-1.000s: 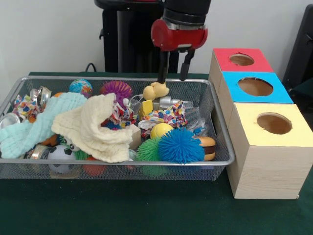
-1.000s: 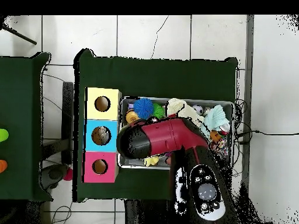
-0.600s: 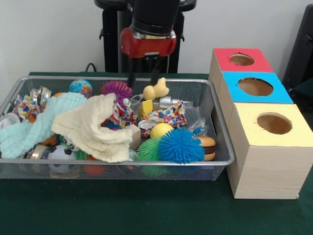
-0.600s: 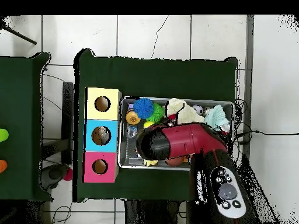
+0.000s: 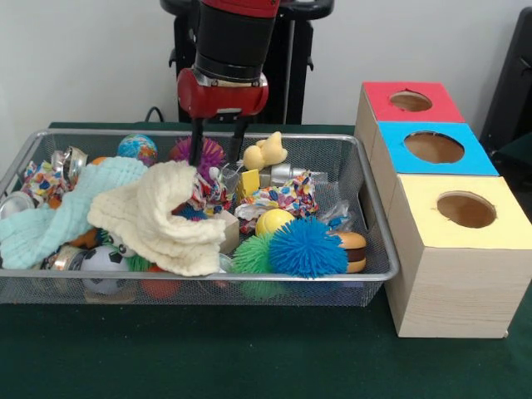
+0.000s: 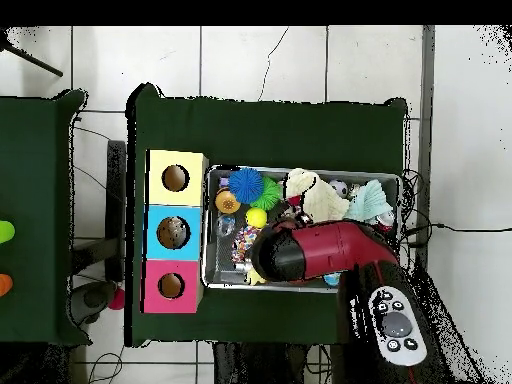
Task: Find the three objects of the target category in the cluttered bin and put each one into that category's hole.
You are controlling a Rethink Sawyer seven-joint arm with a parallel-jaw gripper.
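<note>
My gripper (image 5: 218,146) hangs open at the back of the wire bin (image 5: 378,249), its two fingers spread with nothing between them. The left finger (image 5: 196,143) comes down right at a purple spiky ball (image 5: 208,153). A yellow duck toy (image 5: 264,153) lies just right of the other finger. Toward the front of the bin are a blue spiky ball (image 5: 307,247), a green spiky ball (image 5: 252,253) and a yellow ball (image 5: 273,221). In the overhead view the red arm (image 6: 310,252) hides the gripper and the purple ball; the blue spiky ball (image 6: 245,184) shows beside it.
A cream cloth (image 5: 162,216) and a mint cloth (image 5: 66,208) cover the bin's left half. A globe ball (image 5: 137,148), a burger toy (image 5: 353,249) and cans sit among the clutter. To the right stand the red (image 5: 391,116), blue (image 5: 399,158) and yellow (image 5: 432,233) boxes, each with a hole.
My gripper has moved left along the back of the bin, from over the yellow duck to the purple spiky ball. It stayed open and empty; the duck stayed in the bin.
</note>
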